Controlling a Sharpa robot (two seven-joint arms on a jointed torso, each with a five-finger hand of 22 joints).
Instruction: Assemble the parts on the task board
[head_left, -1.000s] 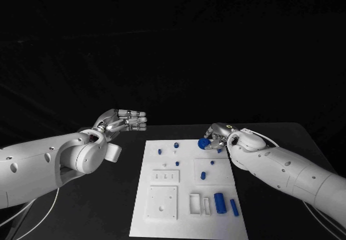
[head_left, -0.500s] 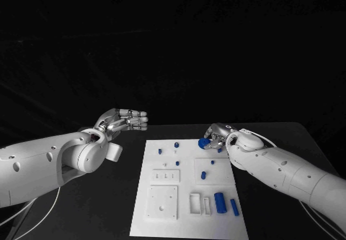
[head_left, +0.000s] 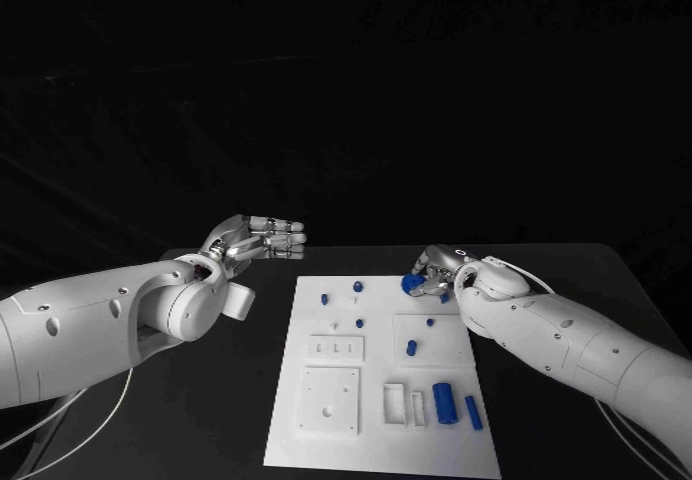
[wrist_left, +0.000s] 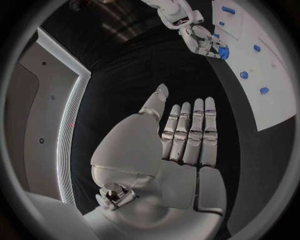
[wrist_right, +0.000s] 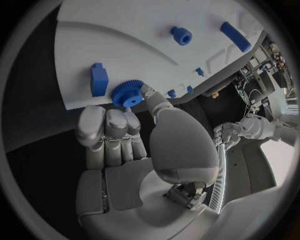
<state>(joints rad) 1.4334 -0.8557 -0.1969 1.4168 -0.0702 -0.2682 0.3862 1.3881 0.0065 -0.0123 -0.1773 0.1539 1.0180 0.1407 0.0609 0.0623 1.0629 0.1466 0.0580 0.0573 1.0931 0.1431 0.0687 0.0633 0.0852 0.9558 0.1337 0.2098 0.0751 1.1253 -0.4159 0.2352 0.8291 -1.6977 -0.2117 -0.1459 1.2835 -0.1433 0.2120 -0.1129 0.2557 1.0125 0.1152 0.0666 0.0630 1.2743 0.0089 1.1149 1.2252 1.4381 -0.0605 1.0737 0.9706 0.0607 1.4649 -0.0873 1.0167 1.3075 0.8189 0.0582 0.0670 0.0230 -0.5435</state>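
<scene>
black table (head_left: 577, 300) under a dark backdrop

Two glossy white arms with rounded, shell-like housings; small dark screw recesses dot the left arm's shell. Left hand (head_left: 257, 240) and right hand (head_left: 437, 272): silver metal, segmented fingers with pale rounded tips, smooth light-grey covers over palm and thumb base. Thin pale cables trail beneath both forearms. A small white mark sits on the right wrist housing.
</scene>
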